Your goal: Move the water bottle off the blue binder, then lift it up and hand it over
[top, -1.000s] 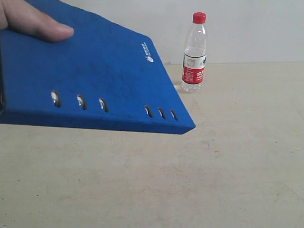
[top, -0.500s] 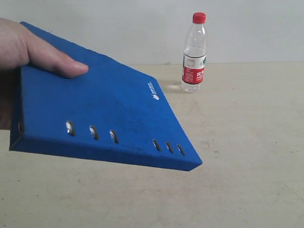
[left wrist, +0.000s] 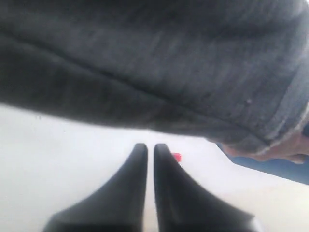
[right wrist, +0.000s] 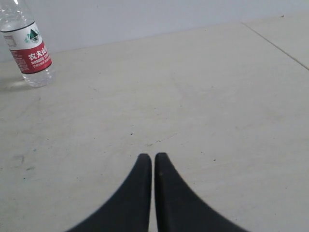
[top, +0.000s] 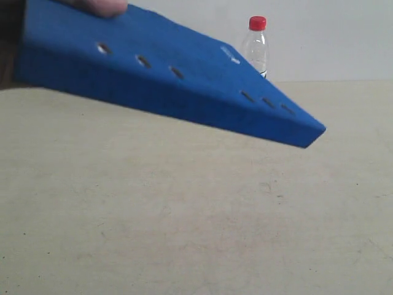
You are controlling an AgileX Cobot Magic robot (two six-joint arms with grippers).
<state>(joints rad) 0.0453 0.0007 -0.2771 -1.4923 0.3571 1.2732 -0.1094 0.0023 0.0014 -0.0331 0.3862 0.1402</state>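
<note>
So the water bottle (top: 256, 43) is standing upright on the far side of the surface (top: 196, 221), a bit right of centre, red cap on. In the right wrist view it sits straight on the bare top, not on the blue binder (top: 184, 80) at all.

The binder isn't even lying down. A person's hand (top: 101, 6) holds it up in the air at the left, tilted, slotted spine toward the exterior camera. Its far corner hides the bottle's lower half in that view. The 2 don't look like they touch; the bottle seems well behind it.

Progress-wise I'd call it all the steps done by the robot. The bottle is off the binder, and to me this reads more like a finished step than things being set up. The lift and the handover are done too.

The right tool (right wrist: 152, 157) is clenched shut with nothing in it. The bottle is well apart from it, out past its tips toward the far wall, with plain bare surface between.

The left tool (left wrist: 150, 147) is also closed and empty. A dark sleeve (left wrist: 145, 63) fills most of its view. Only the red cap peeks out beyond its tips, far off, with the binder edge and the hand off to one side.

Neither tool is anywhere near grabbing range.
</note>
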